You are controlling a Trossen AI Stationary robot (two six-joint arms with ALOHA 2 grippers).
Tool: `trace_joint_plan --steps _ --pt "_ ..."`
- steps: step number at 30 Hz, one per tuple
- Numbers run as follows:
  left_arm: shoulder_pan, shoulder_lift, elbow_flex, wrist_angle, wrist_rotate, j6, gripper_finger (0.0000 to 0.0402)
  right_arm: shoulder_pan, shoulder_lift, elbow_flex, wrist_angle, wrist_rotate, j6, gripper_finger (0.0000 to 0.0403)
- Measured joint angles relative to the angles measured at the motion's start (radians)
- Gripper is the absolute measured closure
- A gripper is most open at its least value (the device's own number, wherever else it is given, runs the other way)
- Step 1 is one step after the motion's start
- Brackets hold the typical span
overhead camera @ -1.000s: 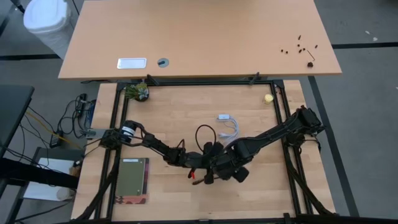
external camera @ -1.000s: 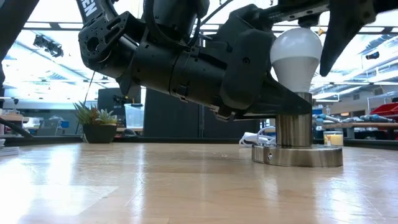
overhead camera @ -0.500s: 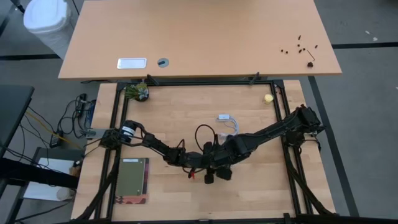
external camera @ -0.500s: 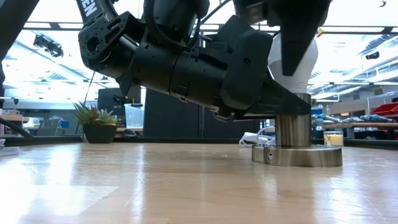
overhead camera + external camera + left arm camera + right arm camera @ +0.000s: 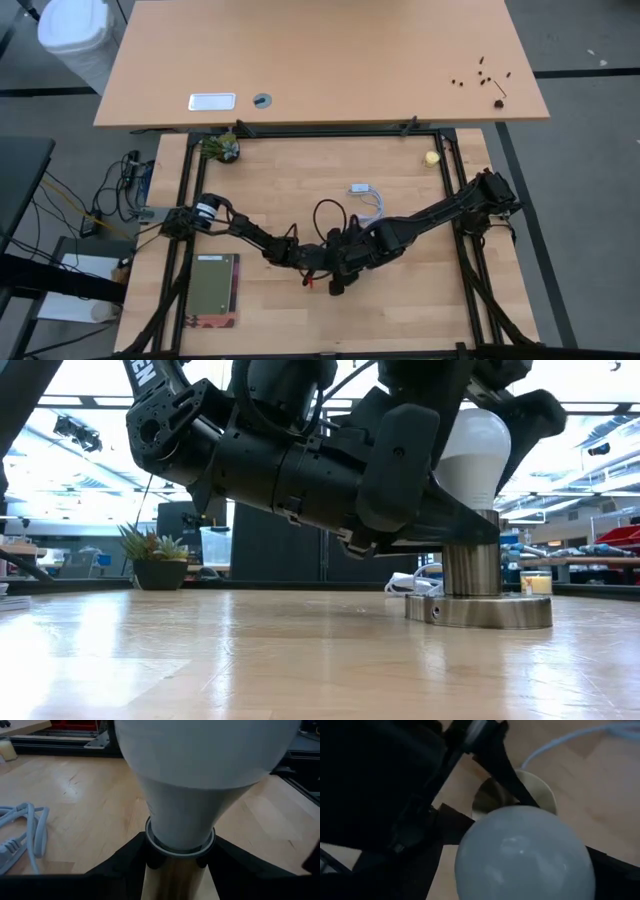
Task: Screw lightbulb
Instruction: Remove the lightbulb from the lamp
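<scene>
The white frosted lightbulb (image 5: 476,452) stands upright with its neck in the brass socket stem (image 5: 472,566), which rises from a round disc base (image 5: 480,611) on the table. My left gripper (image 5: 180,862) is shut on the stem just under the bulb's neck. My right gripper (image 5: 527,852) comes down over the bulb's globe (image 5: 525,857) and is shut on it. In the high view both grippers meet near the table's middle front, the left gripper (image 5: 322,257) beside the right gripper (image 5: 346,266), and the bulb is hidden under them. My left gripper pinches the socket stem (image 5: 175,880) between its two fingers (image 5: 127,857), right below the bulb's neck. The fingers come level from the table's left and lie across the upright stem. The disc base rests flat on the table. My right gripper holds the bulb's globe by its two sides (image 5: 506,440), one finger (image 5: 532,415) on each side. The fingers come from above, pointing down. The bulb stands upright with its neck in the socket.
A white cord (image 5: 370,200) and a black cable loop (image 5: 328,214) lie just behind the grippers. A notebook (image 5: 215,290) lies front left, a small potted plant (image 5: 222,148) back left, a tiny yellowish ball (image 5: 432,157) back right.
My right gripper has stayed over the bulb, and has turned about the bulb, so its fingers now stand at the globe's two sides. My left gripper, the bulb and the socket have kept still.
</scene>
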Motion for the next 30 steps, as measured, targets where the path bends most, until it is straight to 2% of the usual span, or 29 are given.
trace_joint_plan --steps 8,17,20,27,30 --pt "0.0 0.0 0.0 0.001 -0.001 -0.007 0.0213 0.0 0.0 0.0 -0.022 0.021 0.167 0.0029" --pt "0.002 0.0 0.0 0.001 -0.007 -0.009 0.0213 0.0 0.0 -0.001 -0.055 0.067 0.141 0.0034" --pt "0.0 0.0 0.0 0.002 -0.005 -0.005 0.0213 -0.001 0.0 -0.001 -0.059 0.087 0.12 0.0057" --pt "-0.001 0.0 0.0 0.003 0.004 -0.003 0.0213 -0.003 0.0 -0.001 -0.051 0.096 0.07 0.0139" --pt "-0.001 0.0 0.0 0.003 0.004 -0.003 0.0213 -0.003 0.0 -0.001 -0.05 0.095 0.009 0.0146"
